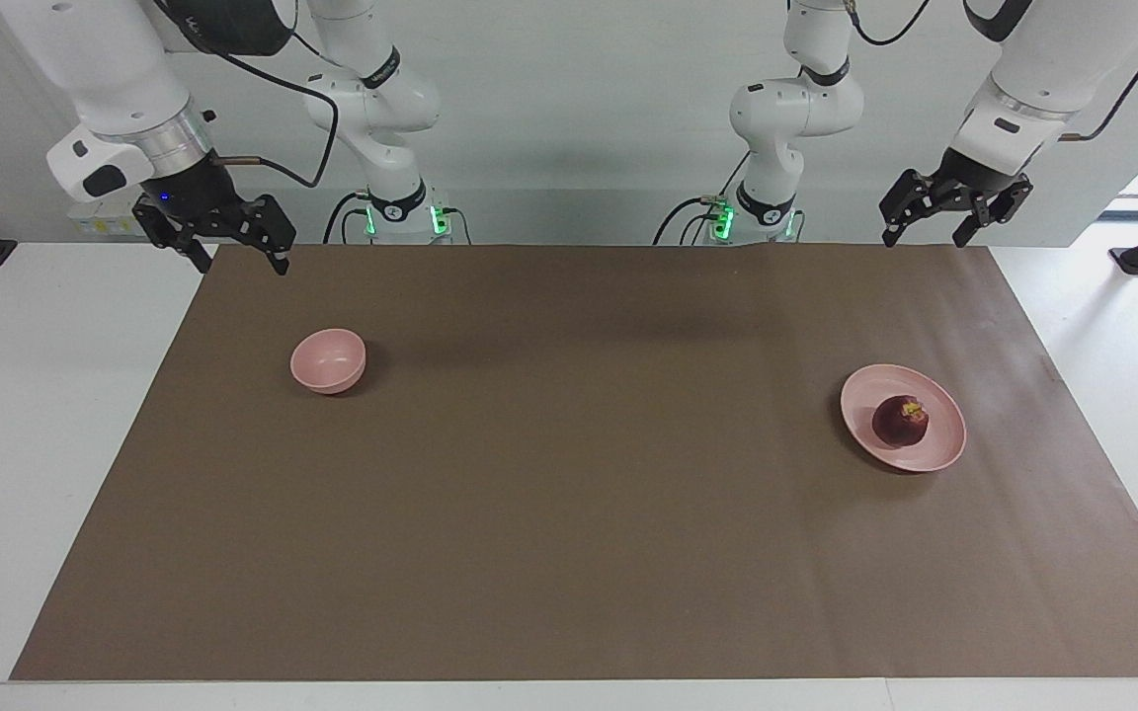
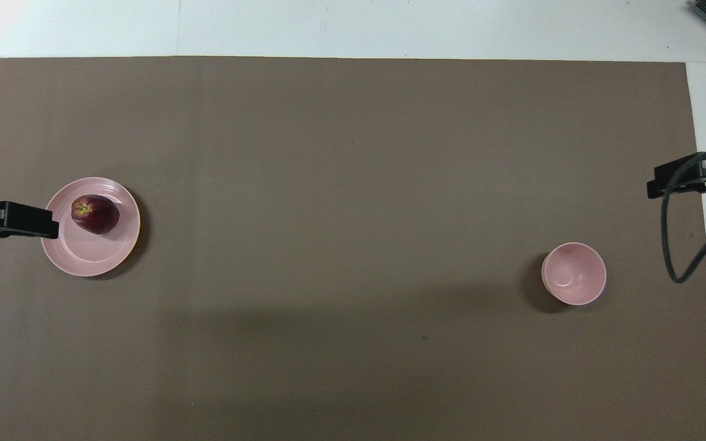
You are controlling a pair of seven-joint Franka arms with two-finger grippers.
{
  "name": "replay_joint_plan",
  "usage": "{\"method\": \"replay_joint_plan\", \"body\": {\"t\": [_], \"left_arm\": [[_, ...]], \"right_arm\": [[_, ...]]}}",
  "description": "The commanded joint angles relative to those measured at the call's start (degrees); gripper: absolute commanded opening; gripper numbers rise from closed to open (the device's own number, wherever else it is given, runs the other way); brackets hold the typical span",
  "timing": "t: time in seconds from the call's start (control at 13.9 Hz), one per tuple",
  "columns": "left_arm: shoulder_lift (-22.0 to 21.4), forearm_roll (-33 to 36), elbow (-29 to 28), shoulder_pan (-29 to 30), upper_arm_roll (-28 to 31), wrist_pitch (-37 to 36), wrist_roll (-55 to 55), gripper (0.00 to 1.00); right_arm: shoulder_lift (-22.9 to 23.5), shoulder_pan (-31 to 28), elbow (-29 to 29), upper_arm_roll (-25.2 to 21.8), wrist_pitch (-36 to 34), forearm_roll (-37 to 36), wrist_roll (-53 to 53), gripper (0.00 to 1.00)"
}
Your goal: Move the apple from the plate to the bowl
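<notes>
1. Two arms, each ending in a black two-finger hand, stand at a white counter (image 1: 45, 415) covered by a matte brown paper sheet (image 1: 579, 494) with faint lengthwise creases.
2. Plate (image 1: 939, 449): wide, shallow, round, pale pink, smooth, with a low raised rim; it rests on the sheet toward the left arm's end of the counter.
3. Apple (image 1: 901, 421): small, round, dark maroon-red, glossy, with a yellowish patch near its top; it sits on the plate, off centre, on the part farther from the robots and toward the left arm's end.
4. Bowl (image 1: 329, 360): small, deep, round, pale pink, smooth; it stands upright on the sheet toward the right arm's end, well apart from the plate.
5. Left hand (image 1: 925, 237): raised in the air over the sheet at the left arm's end, about midway between its near and far edges; its fingers are spread apart and hold nothing. In the overhead view its tip overlaps the plate's rim, yet the facing view shows it well above and touching nothing.
6. Right hand (image 1: 243, 262): raised over the sheet near its side edge at the right arm's end, about midway along it; its fingers are spread apart, empty, touching nothing.
</notes>
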Motion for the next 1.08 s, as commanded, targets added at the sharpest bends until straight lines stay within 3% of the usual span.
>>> {"method": "replay_joint_plan", "body": {"t": [0.0, 0.5, 0.72, 1.01], "left_arm": [[2.31, 0.64, -2.37, 0.6, 0.31, 7.11, 0.37, 1.0], [17.17, 1.08, -3.77, 2.54, 0.75, 22.58, -0.25, 1.0], [17.44, 1.25, -7.63, 4.63, 0.75, 27.08, -0.08, 1.0], [17.44, 3.01, -9.22, 5.7, 0.75, 27.44, 0.1, 1.0]], "right_arm": [[-0.76, -0.13, -0.98, -0.03, 0.88, 0.15, -1.47, 1.0], [-0.76, -0.13, -1.07, -0.03, 0.88, 0.15, -1.73, 1.0], [-1.81, 0.22, -3.78, -0.03, 3.23, -0.29, -1.91, 1.0], [-5.5, 0.31, -10.12, 0.06, 7.2, 0.15, -1.47, 1.0]]}}
